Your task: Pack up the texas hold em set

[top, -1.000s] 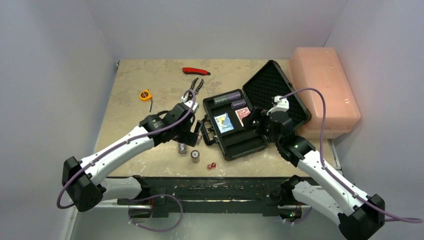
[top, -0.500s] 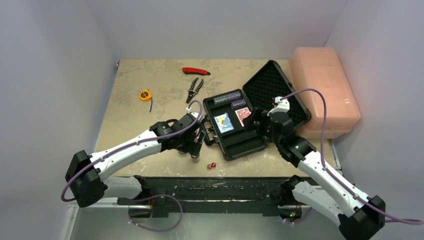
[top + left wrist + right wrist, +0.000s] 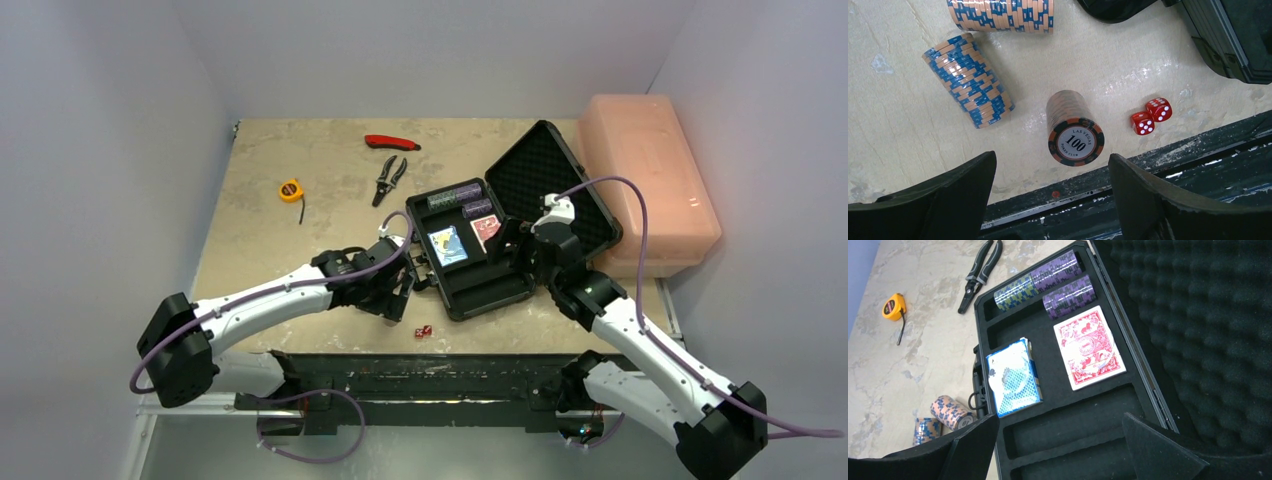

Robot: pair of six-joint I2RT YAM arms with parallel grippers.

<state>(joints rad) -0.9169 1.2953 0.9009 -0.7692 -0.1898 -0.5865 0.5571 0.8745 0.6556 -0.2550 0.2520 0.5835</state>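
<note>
A beige table [image 3: 260,200] is enclosed by grey walls [image 3: 100,150]. The open left gripper [image 3: 1050,156] was shifted toward six o'clock; the right gripper [image 3: 1060,417] is open.

- The left gripper [image 3: 1051,155] shows only its two fingers [image 3: 938,200], both cut off by the bottom edge of the left wrist view.
- In the top view, the left arm [image 3: 270,295] covers those fingers and the chips on the counter [image 3: 280,240].
- A lying chip stack [image 3: 998,14] is cropped by the top edge.
- The black case [image 3: 1233,45] appears only as a corner at upper right.
- The red dice [image 3: 423,331] are too small in the top view to read.
- The right gripper [image 3: 1060,416] has fingers [image 3: 1158,450] running off the bottom edge; one hides part of a blue chip stack [image 3: 925,432] at lower left.
- The foam lid [image 3: 1198,315] runs past the top and right edges.
- The pliers [image 3: 980,270] are clipped at the top.
</note>
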